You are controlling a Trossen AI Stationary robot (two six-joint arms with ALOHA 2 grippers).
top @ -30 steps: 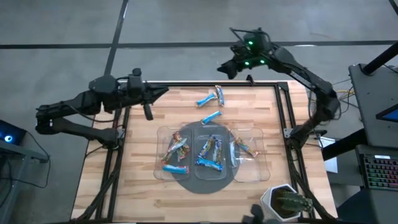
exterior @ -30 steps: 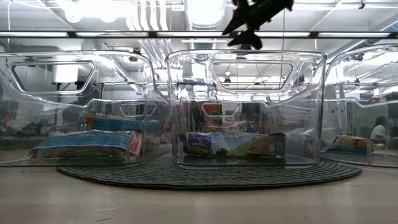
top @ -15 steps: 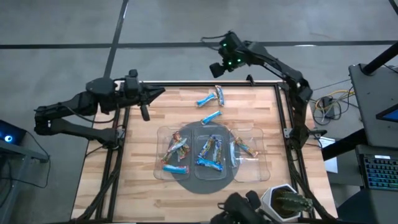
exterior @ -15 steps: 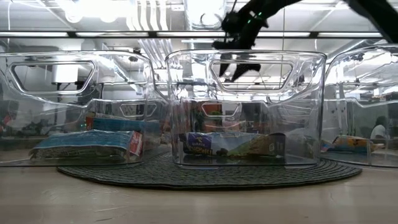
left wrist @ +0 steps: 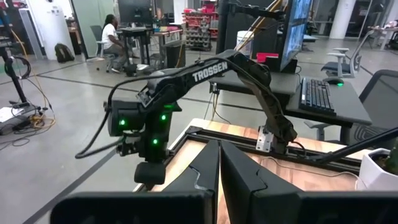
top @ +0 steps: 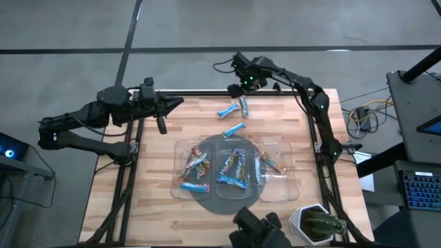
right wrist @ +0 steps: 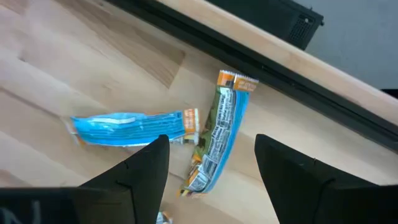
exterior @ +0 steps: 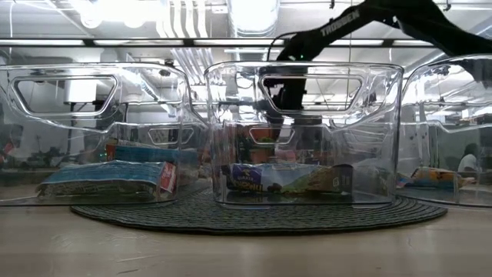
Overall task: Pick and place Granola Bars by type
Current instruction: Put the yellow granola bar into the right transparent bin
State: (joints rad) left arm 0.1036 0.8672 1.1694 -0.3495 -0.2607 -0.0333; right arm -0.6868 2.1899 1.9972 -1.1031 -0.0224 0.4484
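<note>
Left wrist view: "TROSSEN" on right arm (left wrist: 249, 74)

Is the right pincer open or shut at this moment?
Open. In the right wrist view, the right pincer shows two dark fingers standing apart, with a granola bar visible between them, not gripped.

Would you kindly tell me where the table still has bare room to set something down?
Bare wood lies left of the trays, toward the shut left hand, and along the near edge left of the plant pot. The far middle is crowded: loose bars under the open right hand.
</note>
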